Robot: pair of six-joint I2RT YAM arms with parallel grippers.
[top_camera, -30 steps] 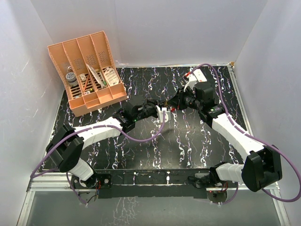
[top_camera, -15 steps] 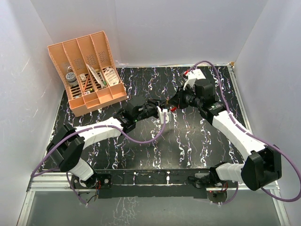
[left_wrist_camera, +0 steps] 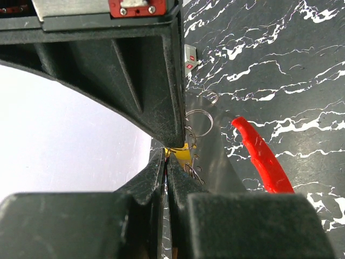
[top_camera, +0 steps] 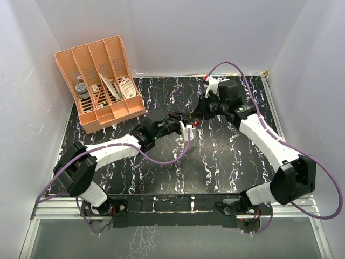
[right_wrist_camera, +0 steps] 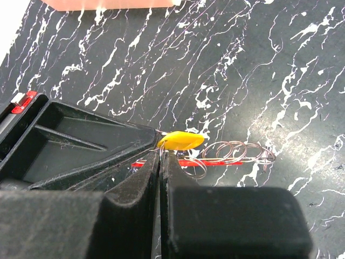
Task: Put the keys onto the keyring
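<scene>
The left claw (left_wrist_camera: 167,157) is pinched shut, its two fingers pressed together with only a thin line between them. The right claw (right_wrist_camera: 160,157) is pinched shut as well. The two meet tip to tip over the middle of the desk (right_wrist_camera: 259,65), the left reaching in from the left and the right bent back toward it from the far right.

Right at the meeting point sits the yellow-headed key (right_wrist_camera: 180,141). Its yellow head shows just past the right fingertips and also just past the left ones. Only the head is plain. Which claw actually grips it I cannot tell, since the fingers of both hide the blade.

Just beyond the yellow head is the keyring (left_wrist_camera: 263,156), a thin red curved band. From the right wrist it runs level behind the head. From the left wrist it sweeps down and to the right, close beside the claw. Whether it lies on the desk or is lifted off it I cannot tell.

A row of thin wire rings (right_wrist_camera: 237,151) overlaps beside the yellow head, its near end crossing the red band.

Well apart, at the far left corner of the desk, stands a peach organizer (top_camera: 102,81) with small items in its slots.
</scene>
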